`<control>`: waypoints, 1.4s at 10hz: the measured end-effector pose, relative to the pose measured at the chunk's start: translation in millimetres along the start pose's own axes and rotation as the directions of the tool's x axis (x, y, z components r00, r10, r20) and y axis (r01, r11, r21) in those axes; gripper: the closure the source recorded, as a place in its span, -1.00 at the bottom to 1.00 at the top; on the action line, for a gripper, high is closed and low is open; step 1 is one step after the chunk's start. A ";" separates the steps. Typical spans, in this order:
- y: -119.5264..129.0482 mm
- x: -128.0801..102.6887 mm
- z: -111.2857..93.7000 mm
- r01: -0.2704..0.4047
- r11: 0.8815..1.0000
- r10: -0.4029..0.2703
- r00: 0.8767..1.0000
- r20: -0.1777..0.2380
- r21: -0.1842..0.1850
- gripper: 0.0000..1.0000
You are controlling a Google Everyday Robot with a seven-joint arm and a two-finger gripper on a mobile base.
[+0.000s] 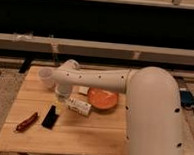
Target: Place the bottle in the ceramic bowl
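Observation:
The bottle [79, 106] is whitish and oblong and lies on its side on the wooden table [86, 136], just left of the ceramic bowl [103, 98]. The bowl is orange-red inside and has nothing in it. My gripper [60, 103] hangs down from the white arm [98, 79], just left of the bottle and above the table. It sits between the white cup and the black object.
A white plastic cup [46, 77] stands at the back left. A small white packet [83, 90] lies behind the bottle. A black flat object [50, 116] and a red oblong item [27, 121] lie at the front left. A dark ledge runs behind the table.

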 end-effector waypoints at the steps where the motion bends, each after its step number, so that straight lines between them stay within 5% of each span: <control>1: -10.1 9.9 5.3 -0.032 0.999 0.032 0.999 -0.002 -0.001 -0.60; 5: -30.3 42.0 27.9 -0.106 0.994 0.106 0.994 -0.010 -0.023 -0.59; 9: -30.8 52.8 34.2 -0.073 0.997 0.071 0.995 -0.065 -0.023 0.09; 11: -36.4 51.1 15.5 -0.038 0.999 0.040 0.995 -0.087 0.022 0.46; 14: -45.5 46.3 -46.1 -0.007 0.994 0.014 0.998 -0.063 0.107 0.99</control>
